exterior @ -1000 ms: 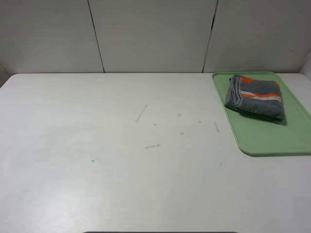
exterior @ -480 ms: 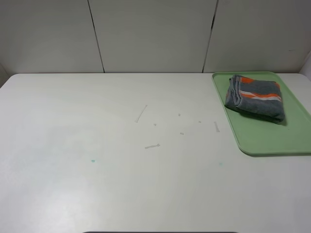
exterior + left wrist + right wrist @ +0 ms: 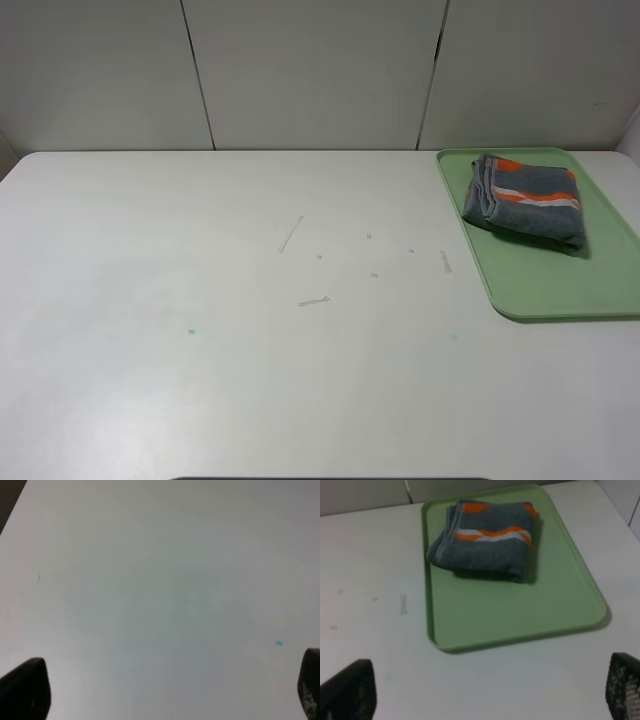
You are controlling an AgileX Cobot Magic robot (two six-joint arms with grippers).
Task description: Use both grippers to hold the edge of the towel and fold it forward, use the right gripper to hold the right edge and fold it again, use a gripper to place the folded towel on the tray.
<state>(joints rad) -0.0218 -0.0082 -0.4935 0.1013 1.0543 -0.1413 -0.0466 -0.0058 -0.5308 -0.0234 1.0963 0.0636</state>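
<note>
A folded grey towel (image 3: 524, 198) with orange and white stripes lies on the far part of a light green tray (image 3: 560, 285) at the table's right. It shows in the right wrist view too, towel (image 3: 487, 538) on tray (image 3: 510, 615). Neither arm shows in the exterior high view. My right gripper (image 3: 485, 692) is open and empty, well short of the tray's near rim, its fingertips (image 3: 350, 690) wide apart. My left gripper (image 3: 165, 690) is open and empty over bare table, with only its dark fingertips (image 3: 25, 690) showing.
The white table (image 3: 250, 330) carries a few small scuffs and marks near its middle (image 3: 312, 300). A white panelled wall stands behind the table's far edge. The tray reaches close to the table's right edge.
</note>
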